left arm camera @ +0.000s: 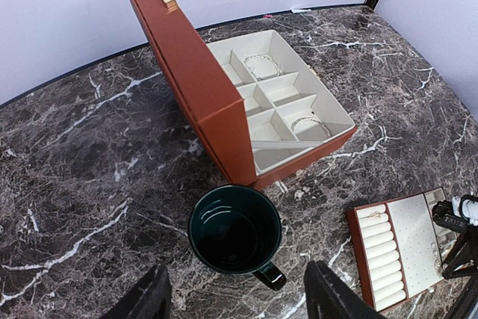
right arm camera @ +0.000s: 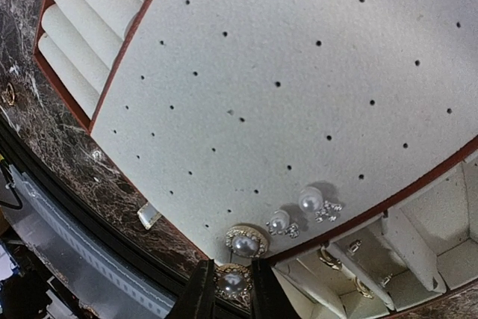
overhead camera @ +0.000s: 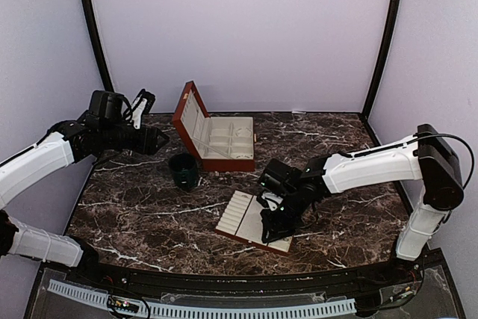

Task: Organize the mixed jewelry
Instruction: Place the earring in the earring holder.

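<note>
Left wrist view: left end effector spread wide, empty, bottom centre; thin loops already in box compartments, upper centre. Right wrist view: three pearl studs sit on tray, bottom centre, so approx mid-task. Right end effector nearly closed round a fourth stud at bottom edge; can't tell if gripping.

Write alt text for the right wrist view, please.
The right claw brackets a gold-rimmed pearl earring at the edge of a cream perforated panel. Three more pearl earrings sit on it; ring rolls lie upper left.

Dark marble table; open red-brown box, green cup, cream tray
</note>
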You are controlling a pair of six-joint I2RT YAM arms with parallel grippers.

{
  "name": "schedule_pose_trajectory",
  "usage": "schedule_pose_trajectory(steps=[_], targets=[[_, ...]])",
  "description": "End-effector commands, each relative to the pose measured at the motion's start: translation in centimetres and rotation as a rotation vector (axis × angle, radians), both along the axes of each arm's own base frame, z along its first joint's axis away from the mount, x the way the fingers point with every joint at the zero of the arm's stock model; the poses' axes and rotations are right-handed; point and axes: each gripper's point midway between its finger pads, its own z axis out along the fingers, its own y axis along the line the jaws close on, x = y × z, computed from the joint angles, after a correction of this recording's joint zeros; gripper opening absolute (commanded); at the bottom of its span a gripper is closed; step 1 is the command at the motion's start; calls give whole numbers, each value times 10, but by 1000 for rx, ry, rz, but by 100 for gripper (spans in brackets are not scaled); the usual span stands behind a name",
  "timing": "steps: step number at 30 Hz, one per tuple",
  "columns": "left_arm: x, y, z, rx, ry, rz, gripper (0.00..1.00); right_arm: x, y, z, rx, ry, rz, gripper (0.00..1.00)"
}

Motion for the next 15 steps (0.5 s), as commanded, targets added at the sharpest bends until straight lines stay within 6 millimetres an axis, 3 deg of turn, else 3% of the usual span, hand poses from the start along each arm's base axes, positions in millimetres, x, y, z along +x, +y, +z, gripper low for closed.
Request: schedule_pose_trajectory(steps=[1,15], targets=[[-6,4,4,6,-13,-1,63,4,-15,-5,-89,-34,-19,17],[-6,4,5,2,-14,-2,63,11,-7,9,-46,-60,-23,24]])
